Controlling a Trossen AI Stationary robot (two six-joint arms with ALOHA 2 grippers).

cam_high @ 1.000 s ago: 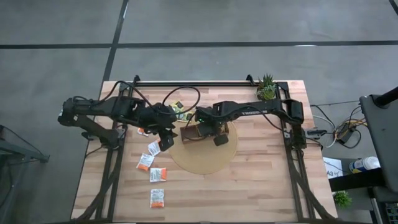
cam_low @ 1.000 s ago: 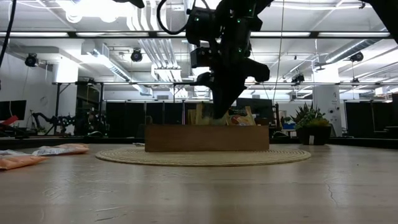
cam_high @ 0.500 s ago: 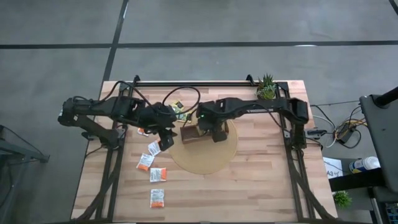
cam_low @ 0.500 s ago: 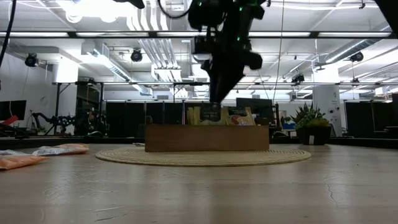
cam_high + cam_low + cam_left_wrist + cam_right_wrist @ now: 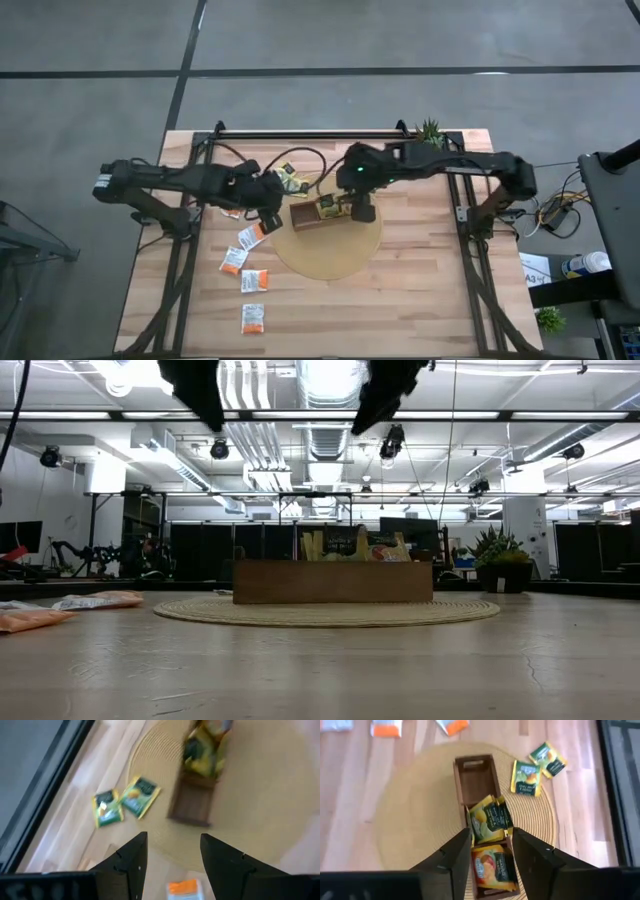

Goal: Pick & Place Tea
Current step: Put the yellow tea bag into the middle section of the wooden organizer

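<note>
The brown wooden tray (image 5: 456, 770) stands on a round woven mat (image 5: 330, 250). Yellow-green tea sachets (image 5: 490, 817) stand in its middle compartment and orange-red ones (image 5: 492, 865) in an end one; the other end compartment is bare. My right gripper (image 5: 491, 834) hovers open above the tray, holding nothing. Left of the tray, above the mat's edge, my left gripper (image 5: 173, 840) is open too, and nothing is between its fingers. Two yellow-green sachets (image 5: 141, 795) (image 5: 107, 809) lie flat at the mat's far left edge.
Several white-and-orange sachets (image 5: 250, 233) (image 5: 255, 280) (image 5: 253, 318) lie flat on the table's left half. A small potted plant (image 5: 430, 130) stands at the far edge. The table's right half beyond the mat is bare wood.
My right gripper has risen out of the tray, turning about its own axis; a dark-labelled sachet now stands in the middle compartment where its fingers were. My left gripper has sunk a little and tipped.
</note>
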